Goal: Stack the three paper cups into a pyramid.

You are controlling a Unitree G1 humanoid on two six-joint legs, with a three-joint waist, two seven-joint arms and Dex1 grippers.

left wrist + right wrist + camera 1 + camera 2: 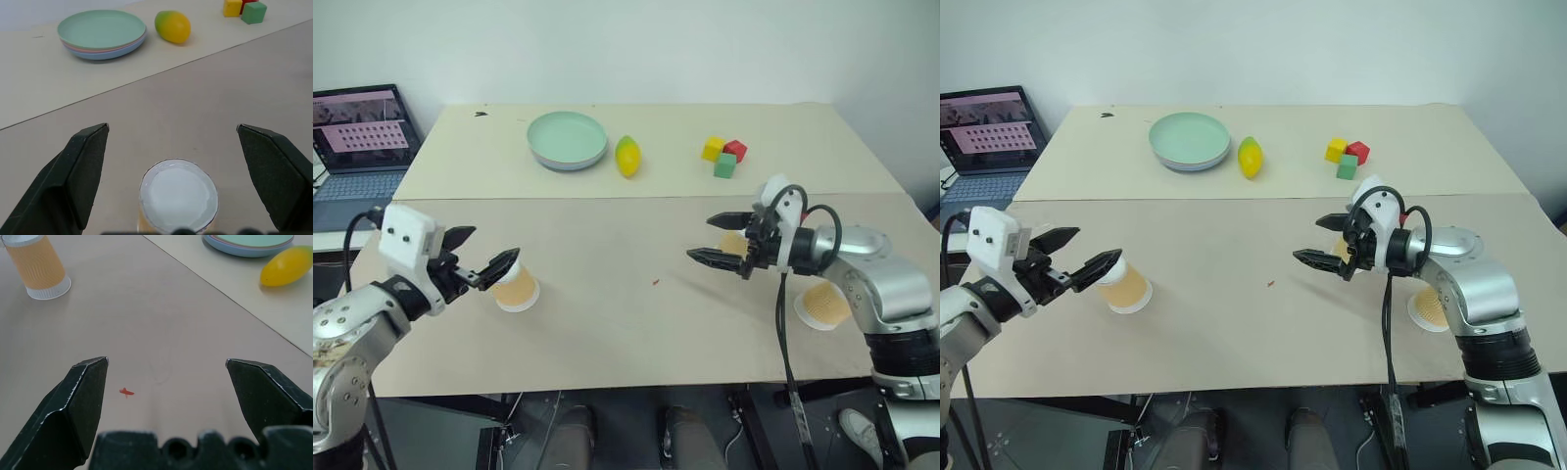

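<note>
We see the left gripper [481, 257] hanging above the bench [636, 323] at its left side, its two black fingers spread wide with nothing between them. Just past its fingertips stands one paper cup [517, 288], upside down with its white rim on the bench; in the left wrist view that cup's white base [178, 195] sits below and between the fingers, apart from both.

The right gripper [718, 240] hovers over the right half of the bench, pointing toward the middle, and its fingers also stand wide apart and empty. Partly hidden behind it we make out a second paper cup [734, 242], and a third paper cup [823, 305] sits near the right edge, beside the right forearm. All three cups stand apart from each other on the bench; none is stacked.

A small red mark [656, 282] lies on the bench between the two grippers. Farther back we find a pale green plate [567, 140], a yellow lemon [626, 156] just beside it, and a cluster of coloured blocks [723, 155] to the right. A laptop [357, 147] sits off the bench's left end.
</note>
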